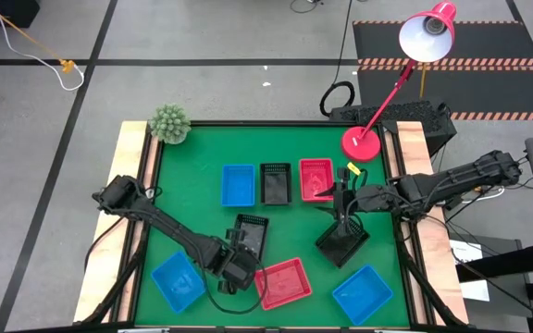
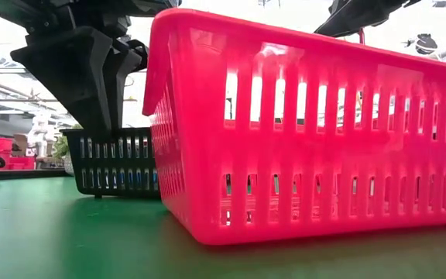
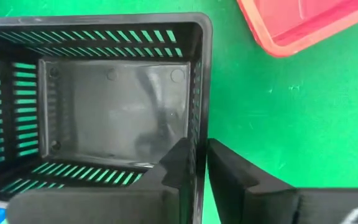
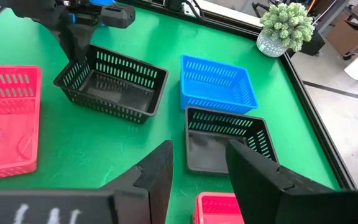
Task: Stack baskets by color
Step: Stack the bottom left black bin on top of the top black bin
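Observation:
Several baskets lie on the green table. A blue [image 1: 238,185], a black [image 1: 275,183] and a red one [image 1: 316,178] stand in a row at the back. Nearer lie a black basket [image 1: 251,236], a red one [image 1: 282,282], two blue ones [image 1: 178,282] [image 1: 362,294] and another black one [image 1: 342,242]. My left gripper [image 1: 237,262] is shut on the black basket [image 3: 110,106] in the middle. My right gripper [image 4: 197,155] hangs part open behind the right-hand black basket, holding nothing. My left gripper pinches the black basket's near end wall [image 3: 199,134] close to a corner, one finger [image 3: 178,163] inside the basket and the other [image 3: 225,169] outside. The fingers come steeply from above. The basket sits flat on the table [image 2: 118,163].
A red desk lamp's base [image 1: 361,143] stands at the back right and a small potted plant [image 1: 168,123] at the back left corner. The near red basket [image 2: 308,124] lies just right of my left gripper. Bare green mat shows at the left [image 1: 183,213].

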{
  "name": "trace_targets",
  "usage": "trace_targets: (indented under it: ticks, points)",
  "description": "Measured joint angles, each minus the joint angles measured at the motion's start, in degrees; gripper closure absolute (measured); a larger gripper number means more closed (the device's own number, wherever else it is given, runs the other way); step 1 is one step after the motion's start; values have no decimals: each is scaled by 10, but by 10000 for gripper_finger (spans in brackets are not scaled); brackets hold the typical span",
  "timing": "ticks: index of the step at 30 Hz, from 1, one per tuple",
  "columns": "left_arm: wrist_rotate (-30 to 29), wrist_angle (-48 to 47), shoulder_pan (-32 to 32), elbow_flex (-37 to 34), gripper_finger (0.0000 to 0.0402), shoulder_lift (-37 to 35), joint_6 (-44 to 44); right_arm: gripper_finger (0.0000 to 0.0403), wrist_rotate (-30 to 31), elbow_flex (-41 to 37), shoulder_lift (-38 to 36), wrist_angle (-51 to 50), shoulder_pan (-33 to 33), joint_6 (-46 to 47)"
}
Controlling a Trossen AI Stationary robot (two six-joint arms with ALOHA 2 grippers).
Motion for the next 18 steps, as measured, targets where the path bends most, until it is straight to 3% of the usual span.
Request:
trace_targets:
  ticks: [6, 13, 18]
  points:
    - [10, 0, 10, 0, 391, 0, 3, 261, 0, 0, 0, 0, 0, 0]
    - [24, 0, 5, 0, 375, -1, 2, 261, 0, 0, 0, 0, 0, 0]
    - [35, 0, -6, 0, 392, -21, 0, 261, 2, 0, 0, 0, 0, -9]
